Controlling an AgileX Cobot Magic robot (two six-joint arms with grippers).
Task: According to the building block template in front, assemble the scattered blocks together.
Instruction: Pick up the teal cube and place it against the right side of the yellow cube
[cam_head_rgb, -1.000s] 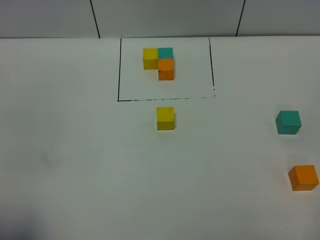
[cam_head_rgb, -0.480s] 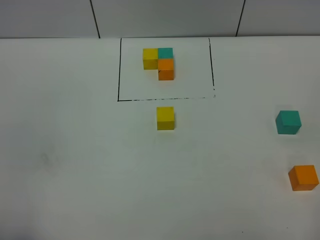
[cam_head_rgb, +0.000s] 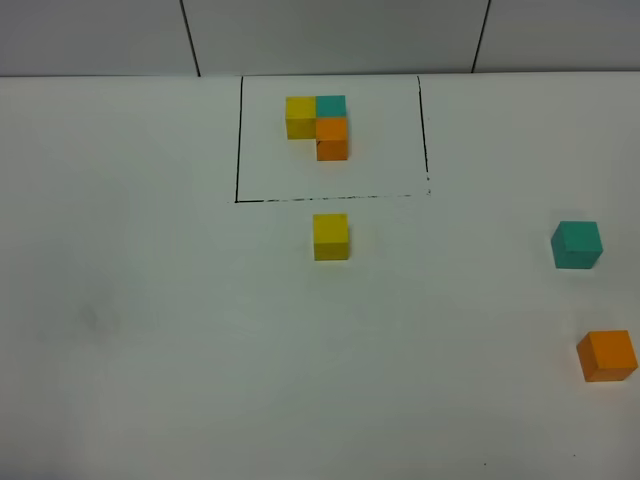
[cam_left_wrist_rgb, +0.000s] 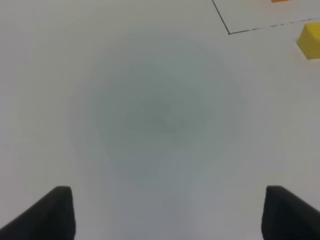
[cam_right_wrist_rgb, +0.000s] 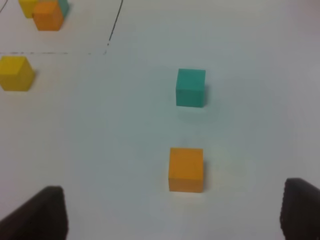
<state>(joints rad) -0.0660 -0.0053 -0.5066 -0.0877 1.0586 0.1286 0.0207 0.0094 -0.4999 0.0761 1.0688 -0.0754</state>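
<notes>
The building block template (cam_head_rgb: 318, 125) is a yellow, teal and orange L-shaped cluster inside a thin black rectangle (cam_head_rgb: 237, 140) at the back of the table; it also shows in the right wrist view (cam_right_wrist_rgb: 46, 12). The scattered yellow cube (cam_head_rgb: 331, 236) sits just in front of the rectangle. The teal cube (cam_head_rgb: 577, 245) and the orange cube (cam_head_rgb: 607, 355) lie far right. Neither arm shows in the exterior view. My left gripper (cam_left_wrist_rgb: 167, 192) is open and empty over bare table, with the yellow cube (cam_left_wrist_rgb: 310, 41) far off. My right gripper (cam_right_wrist_rgb: 173, 189) is open and empty, just short of the orange cube (cam_right_wrist_rgb: 186, 169), with the teal cube (cam_right_wrist_rgb: 190, 87) beyond it.
The white table (cam_head_rgb: 150, 330) ends at a grey panelled wall (cam_head_rgb: 330, 35) along the back. The yellow cube also shows in the right wrist view (cam_right_wrist_rgb: 16, 73), well to one side of the teal and orange cubes.
</notes>
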